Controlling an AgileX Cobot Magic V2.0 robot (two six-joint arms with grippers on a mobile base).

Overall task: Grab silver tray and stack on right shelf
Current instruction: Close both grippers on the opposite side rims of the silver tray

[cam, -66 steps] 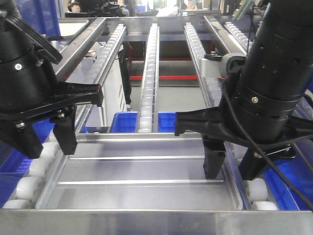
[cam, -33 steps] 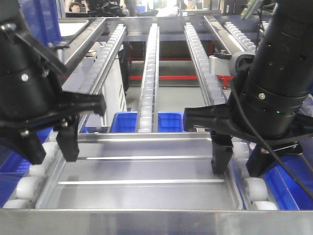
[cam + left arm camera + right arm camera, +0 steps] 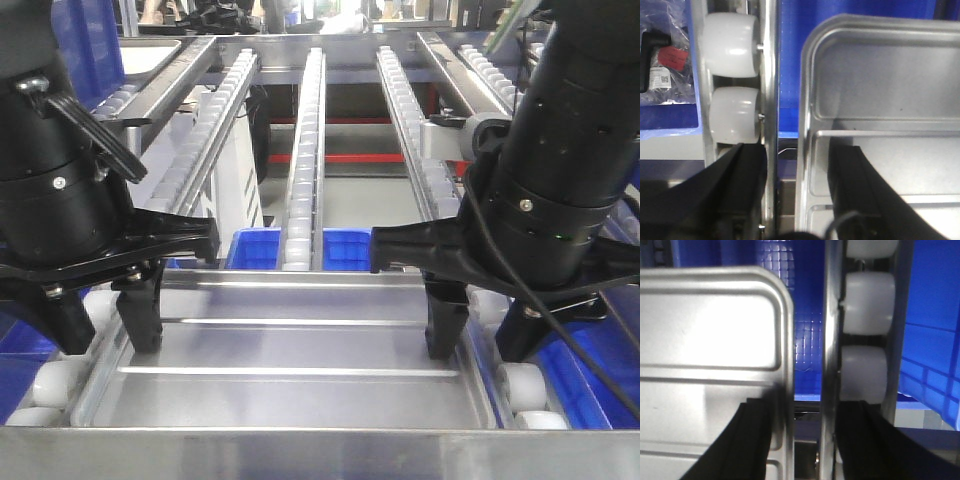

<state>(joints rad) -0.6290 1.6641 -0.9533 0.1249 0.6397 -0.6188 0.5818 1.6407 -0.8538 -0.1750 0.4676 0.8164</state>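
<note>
The silver tray (image 3: 290, 345) lies flat on the roller rack in front of me, its two ridges running left to right across the floor. My left gripper (image 3: 100, 335) is open and straddles the tray's left rim: one finger inside the tray, the other outside over the white rollers (image 3: 732, 37). In the left wrist view the left gripper (image 3: 800, 192) has the rim of the tray (image 3: 880, 90) and a rail between its fingers. My right gripper (image 3: 480, 340) is open and straddles the right rim the same way. In the right wrist view the right gripper (image 3: 812, 440) spans the tray (image 3: 705, 330) edge and roller rail (image 3: 865, 302).
Three roller rails (image 3: 305, 150) run away from the tray toward a red crossbar (image 3: 340, 158). Blue bins (image 3: 280, 248) sit under the rack. Another tray (image 3: 150, 50) rests on the neighbouring rack at the far left. People stand at the back.
Both grippers have come down a little around the tray's side rims, the left one most. The tray has not moved.
</note>
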